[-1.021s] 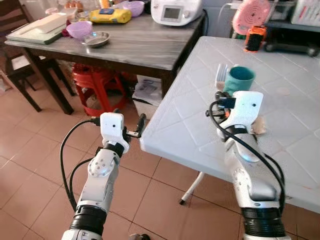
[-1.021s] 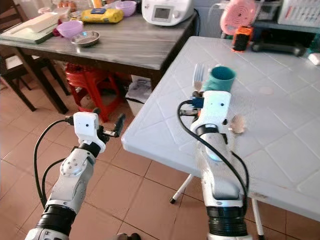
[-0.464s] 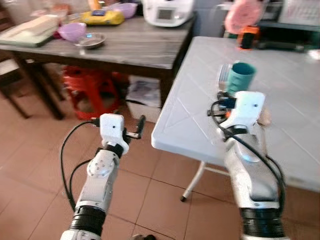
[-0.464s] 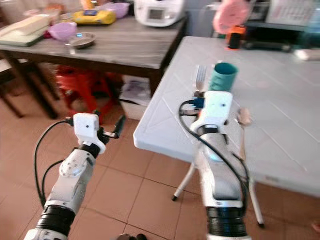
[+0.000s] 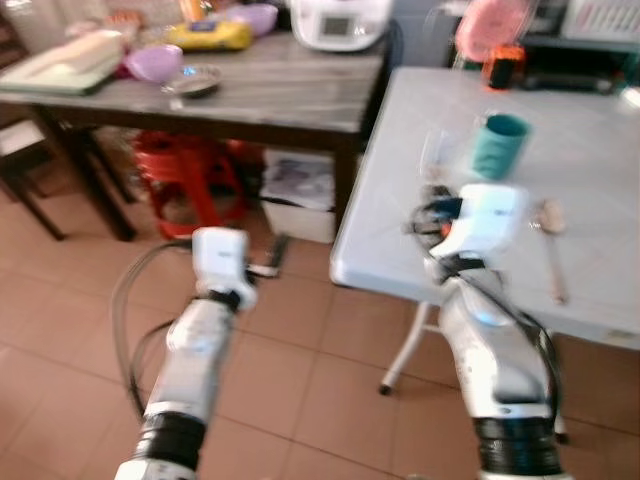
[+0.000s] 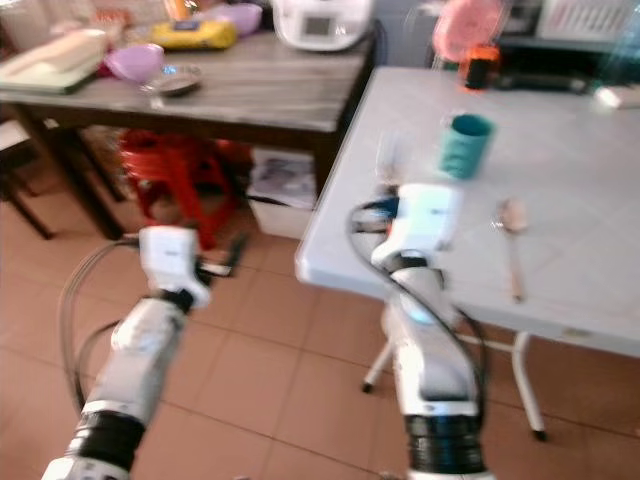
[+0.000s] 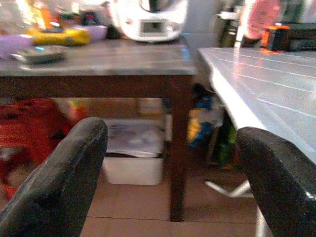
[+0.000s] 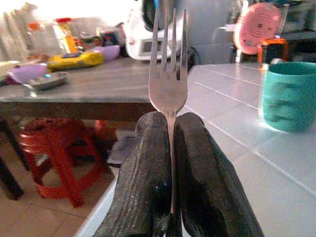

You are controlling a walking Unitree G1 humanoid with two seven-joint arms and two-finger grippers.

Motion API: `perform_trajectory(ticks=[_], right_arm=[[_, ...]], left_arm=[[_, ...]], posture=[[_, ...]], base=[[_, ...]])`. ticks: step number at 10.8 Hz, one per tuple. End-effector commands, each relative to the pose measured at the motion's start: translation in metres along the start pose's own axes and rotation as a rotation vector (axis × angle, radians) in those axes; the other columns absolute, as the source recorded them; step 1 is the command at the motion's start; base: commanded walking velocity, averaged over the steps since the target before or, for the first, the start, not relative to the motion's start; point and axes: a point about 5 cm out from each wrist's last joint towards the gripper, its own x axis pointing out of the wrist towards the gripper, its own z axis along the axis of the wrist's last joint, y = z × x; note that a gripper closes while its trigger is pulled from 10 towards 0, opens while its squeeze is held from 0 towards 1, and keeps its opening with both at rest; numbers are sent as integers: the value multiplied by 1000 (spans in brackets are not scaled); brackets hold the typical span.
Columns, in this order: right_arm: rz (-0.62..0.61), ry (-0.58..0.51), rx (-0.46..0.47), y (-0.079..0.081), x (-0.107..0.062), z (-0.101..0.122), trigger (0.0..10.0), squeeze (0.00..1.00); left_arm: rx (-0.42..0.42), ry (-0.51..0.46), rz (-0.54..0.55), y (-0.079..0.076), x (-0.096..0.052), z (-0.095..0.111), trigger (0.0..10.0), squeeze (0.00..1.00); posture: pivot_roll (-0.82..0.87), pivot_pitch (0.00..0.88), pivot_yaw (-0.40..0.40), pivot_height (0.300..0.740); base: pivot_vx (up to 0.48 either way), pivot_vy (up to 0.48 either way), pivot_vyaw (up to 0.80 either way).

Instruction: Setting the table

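Head view: white table [image 5: 590, 170] was seen at right, teal cup [image 5: 497, 145] and spoon [image 5: 551, 230] on it | left gripper [image 7: 168, 177] was held wide open, empty | fork [image 8: 169, 79] was clamped upright between right gripper [image 8: 170, 148] fingers, near the cup

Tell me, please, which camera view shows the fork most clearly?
The right wrist view: the fork stands sharp and upright there, its handle pinched between the right hand's black fingers. In the two eye views it is a faint blur above that hand, near the teal cup.
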Motion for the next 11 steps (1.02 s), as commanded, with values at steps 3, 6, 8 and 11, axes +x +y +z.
perform_trajectory(ticks=[3,6,8,11], right_arm=[[-35,-11,-10,-9,0,2,10000,0],[-44,-11,-11,-10,0,0,10000,0],[-50,-16,-18,-10,0,0,10000,0],[-52,-21,-21,-10,1,0,10000,0]], left_arm=[[-11,9,-18,-7,1,-3,10000,0],[-9,12,-26,-10,-1,-4,10000,0],[2,-13,-42,-12,-2,-1,10000,0],[-14,-24,-56,-14,-2,1,10000,0]], posture=[[-90,77,95,740],[-87,78,97,740],[-85,78,94,740],[-83,76,96,740]], base=[[0,396,0],[0,398,0],[0,0,0],[0,0,0]])
